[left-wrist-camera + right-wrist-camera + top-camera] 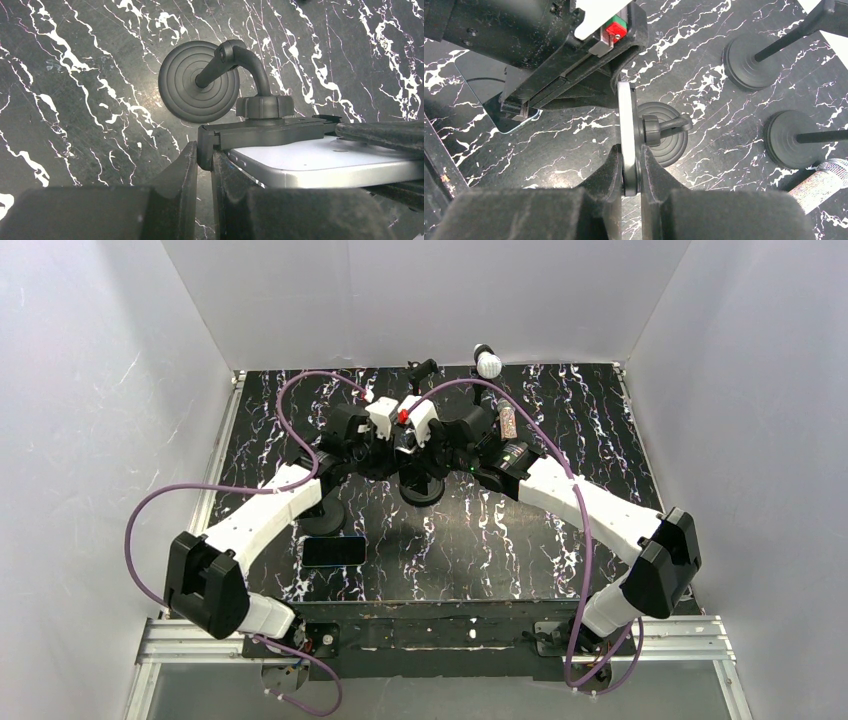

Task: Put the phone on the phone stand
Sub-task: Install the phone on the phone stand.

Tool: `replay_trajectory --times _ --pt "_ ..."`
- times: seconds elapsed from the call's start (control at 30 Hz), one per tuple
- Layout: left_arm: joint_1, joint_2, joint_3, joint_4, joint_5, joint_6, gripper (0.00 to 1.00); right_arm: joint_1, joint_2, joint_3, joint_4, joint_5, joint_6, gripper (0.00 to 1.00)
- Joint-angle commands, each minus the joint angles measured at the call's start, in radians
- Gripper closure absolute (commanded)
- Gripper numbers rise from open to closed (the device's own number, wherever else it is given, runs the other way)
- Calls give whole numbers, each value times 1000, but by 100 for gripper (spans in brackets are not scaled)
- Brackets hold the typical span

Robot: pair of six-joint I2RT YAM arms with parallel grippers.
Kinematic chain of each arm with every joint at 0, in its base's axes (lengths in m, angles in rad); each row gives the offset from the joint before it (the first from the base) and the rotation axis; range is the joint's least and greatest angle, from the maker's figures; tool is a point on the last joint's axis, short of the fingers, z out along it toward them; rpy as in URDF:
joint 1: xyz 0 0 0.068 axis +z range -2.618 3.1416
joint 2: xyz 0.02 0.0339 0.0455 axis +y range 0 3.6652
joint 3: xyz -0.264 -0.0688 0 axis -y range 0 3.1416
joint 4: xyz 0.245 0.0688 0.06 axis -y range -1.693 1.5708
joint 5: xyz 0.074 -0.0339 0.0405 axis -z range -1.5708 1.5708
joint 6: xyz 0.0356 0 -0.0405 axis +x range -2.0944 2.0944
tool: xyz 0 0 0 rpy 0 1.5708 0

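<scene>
The silver phone [626,120] stands on edge, pinched across its faces between the fingers of our right gripper [629,162]. Its back lies against the cradle [265,134] of the phone stand [664,131] just beyond those fingertips. Our left gripper [204,154] has its fingers drawn nearly together on the end lip of that cradle, with the phone's corner just beside them. We cannot tell whether the phone's edges sit inside the cradle's lips or only rest against its face, and that is our main worry: if the right fingers spread too soon, we judge the phone slides down past them onto the marbled table [75,100]. The left fingers sit right at the lip where the phone's edge must go, so they may block it, or drag the cradle askew as they let go. Pushing harder from the right fingers could swivel the cradle on its knob [264,106] or rock the round base [185,82] below the fingertips. The two grippers crowd each other here, so a careless retreat could knock one against the other. A second, dark phone [335,551] lies flat well back from the left fingers, and two other stand bases [749,62] sit off beside the right fingers, posing less risk.
</scene>
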Motion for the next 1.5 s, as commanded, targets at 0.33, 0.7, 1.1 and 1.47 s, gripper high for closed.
replay_trajectory --times 0.33,0.7,1.1,1.47 --pt "-12 -114 -71 -49 198 -66 81 -68 3 -7 4 240 -1 99" --pt "-12 -184 -106 -16 215 -61 44 -68 10 3 14 177 13 99" --pt "-10 -263 -154 -21 191 -83 33 -93 -24 -54 77 228 59 99" --pt "-7 -266 -129 -36 156 -74 28 -99 -36 -64 82 198 83 99"
